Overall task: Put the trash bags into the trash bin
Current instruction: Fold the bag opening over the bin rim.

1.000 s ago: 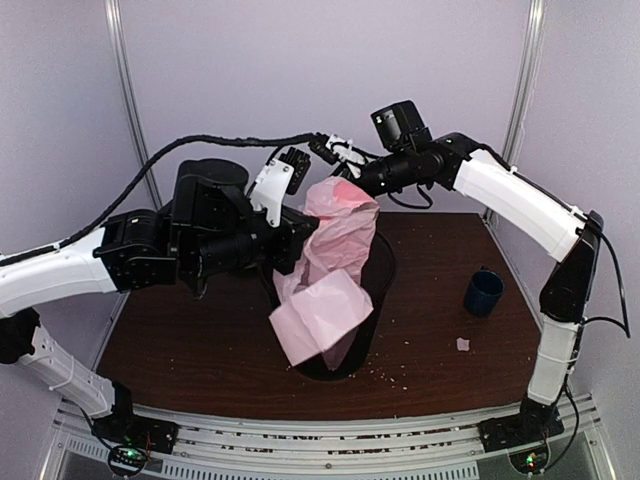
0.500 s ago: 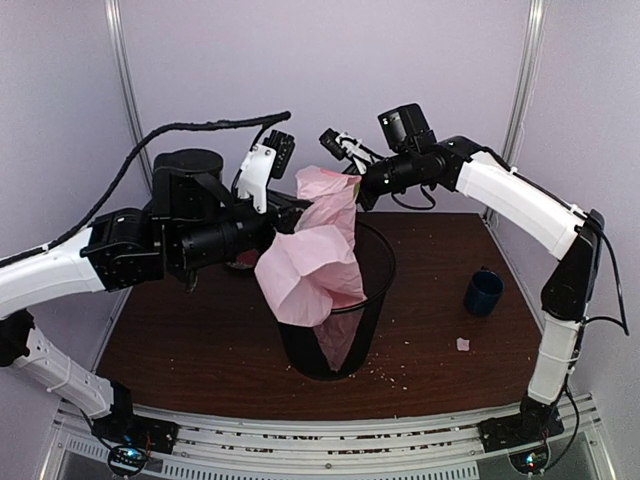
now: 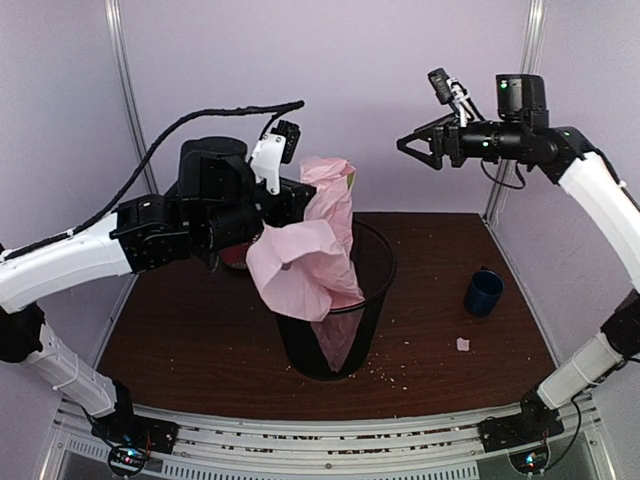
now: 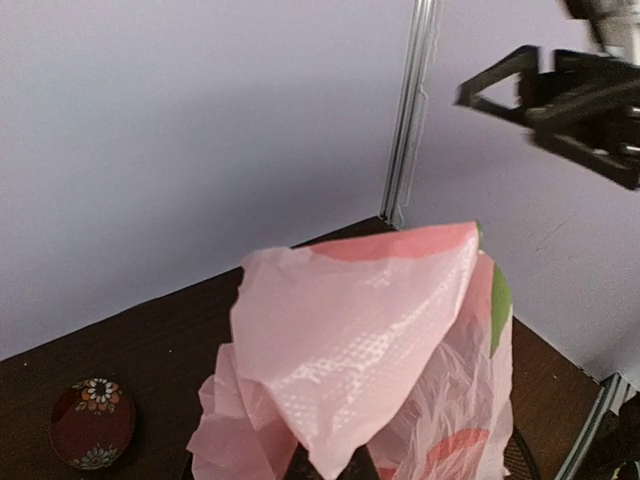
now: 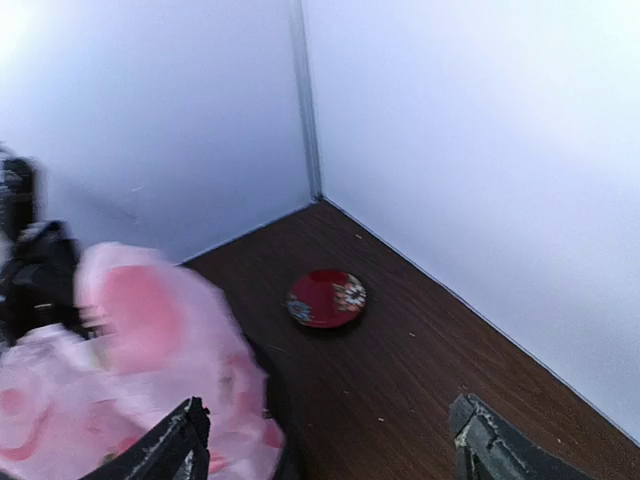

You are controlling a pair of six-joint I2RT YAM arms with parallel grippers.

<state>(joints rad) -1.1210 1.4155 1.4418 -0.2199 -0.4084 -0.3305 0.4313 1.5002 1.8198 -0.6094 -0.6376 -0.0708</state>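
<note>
The left tool was clamped on the top of the pink trash bag; the bag hung partly inside the black trash bin on the counter, spilling over its rim; the right tool stood open, high and well apart.

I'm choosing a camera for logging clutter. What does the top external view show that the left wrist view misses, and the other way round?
Only top external: the blue mug, a pale scrap near it, and the trash bin with its mesh wall. Only left wrist: the flower pattern on the red dish. Both: the pink trash bag and the open right gripper.
</note>
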